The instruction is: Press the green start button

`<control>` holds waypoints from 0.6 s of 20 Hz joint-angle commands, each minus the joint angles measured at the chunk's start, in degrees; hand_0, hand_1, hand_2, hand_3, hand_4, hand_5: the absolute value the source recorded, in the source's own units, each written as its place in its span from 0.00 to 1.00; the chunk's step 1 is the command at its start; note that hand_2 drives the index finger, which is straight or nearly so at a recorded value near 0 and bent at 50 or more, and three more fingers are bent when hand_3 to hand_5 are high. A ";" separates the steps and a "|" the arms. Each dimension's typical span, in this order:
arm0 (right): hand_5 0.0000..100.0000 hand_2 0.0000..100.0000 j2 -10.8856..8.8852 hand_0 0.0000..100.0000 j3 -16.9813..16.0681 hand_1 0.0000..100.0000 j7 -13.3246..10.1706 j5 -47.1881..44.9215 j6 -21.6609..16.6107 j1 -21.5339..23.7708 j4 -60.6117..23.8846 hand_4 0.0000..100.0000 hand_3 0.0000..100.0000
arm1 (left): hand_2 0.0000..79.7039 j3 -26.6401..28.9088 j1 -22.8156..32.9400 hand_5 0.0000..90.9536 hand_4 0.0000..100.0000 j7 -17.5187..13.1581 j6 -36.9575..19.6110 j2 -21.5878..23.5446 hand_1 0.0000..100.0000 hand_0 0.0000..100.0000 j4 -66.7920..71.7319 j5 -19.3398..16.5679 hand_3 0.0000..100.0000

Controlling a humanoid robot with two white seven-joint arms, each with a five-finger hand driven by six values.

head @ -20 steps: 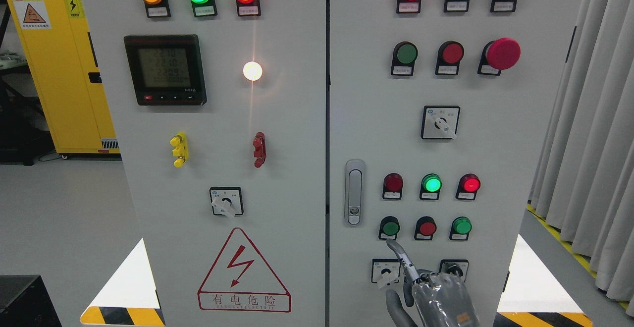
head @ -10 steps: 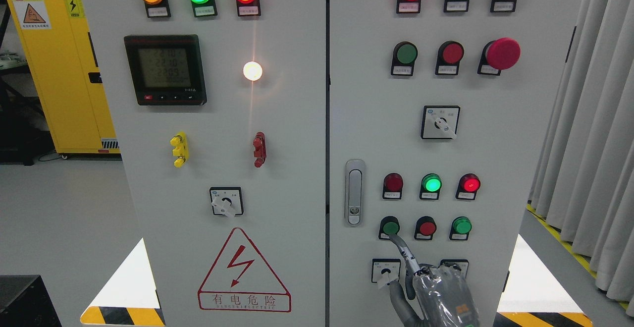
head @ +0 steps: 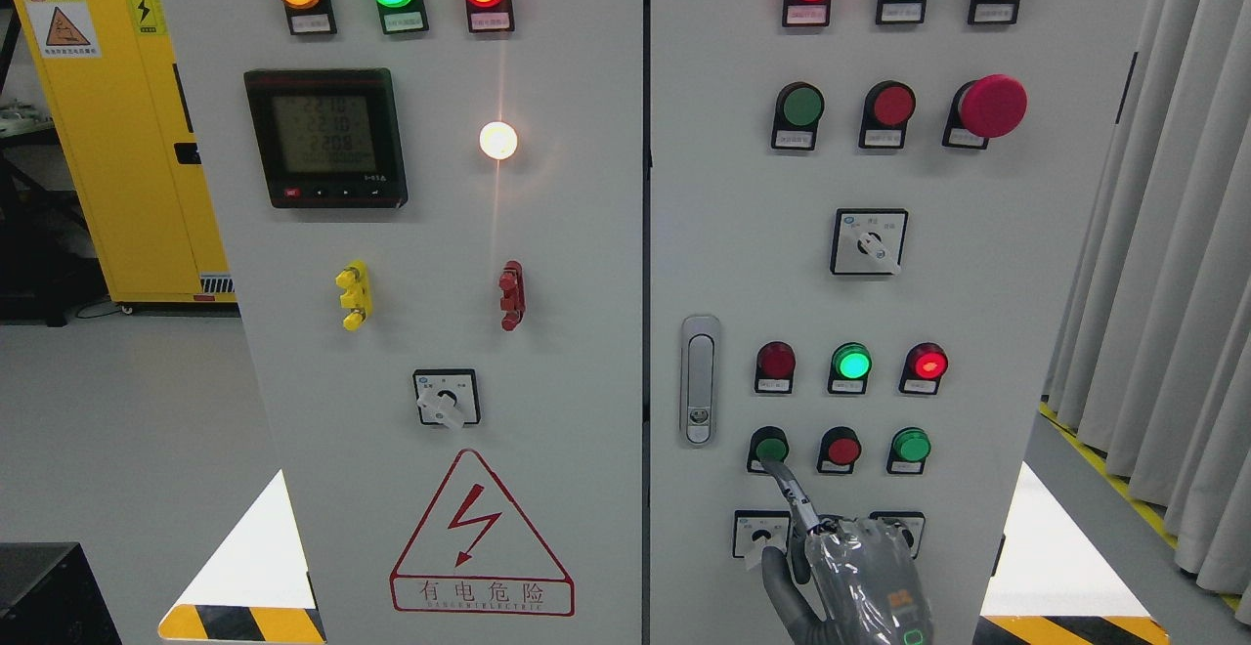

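One finger of the right hand points up with the others curled, its tip touching the lower edge of the green start button just above, so the press looks barely begun.

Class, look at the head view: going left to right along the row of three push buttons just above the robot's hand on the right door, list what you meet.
green button with the right hand fingertip at it → red button → second green button.
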 commanded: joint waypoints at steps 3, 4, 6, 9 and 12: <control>1.00 0.00 0.48 0.75 -0.04 0.91 0.04 -1.73 0.75 -1.04 2.06 0.98 0.93 | 0.00 0.00 -0.08 0.00 0.00 0.00 0.05 -0.03 0.56 0.12 0.00 0.01 0.00; 1.00 0.00 0.48 0.75 -0.04 0.91 0.13 -1.83 0.84 -1.13 2.06 0.98 0.93 | 0.00 0.00 -0.08 0.00 0.00 0.00 0.05 -0.03 0.56 0.12 0.00 -0.07 0.00; 1.00 0.00 0.48 0.76 -0.04 0.91 0.92 -2.00 1.28 -1.13 2.06 0.98 0.93 | 0.00 0.00 0.01 0.00 0.00 0.00 0.05 0.06 0.56 0.12 0.00 0.01 0.00; 1.00 0.00 0.48 0.77 -0.04 0.91 1.10 -2.27 1.28 -1.13 2.50 0.98 0.93 | 0.00 0.00 0.01 0.00 0.00 0.08 0.05 -0.03 0.56 0.12 0.00 0.01 0.00; 1.00 0.00 0.48 0.78 0.05 0.91 1.10 -2.27 1.28 -1.13 2.67 0.98 0.93 | 0.00 0.00 0.01 0.00 0.00 0.00 0.05 0.06 0.56 0.12 0.00 -0.07 0.00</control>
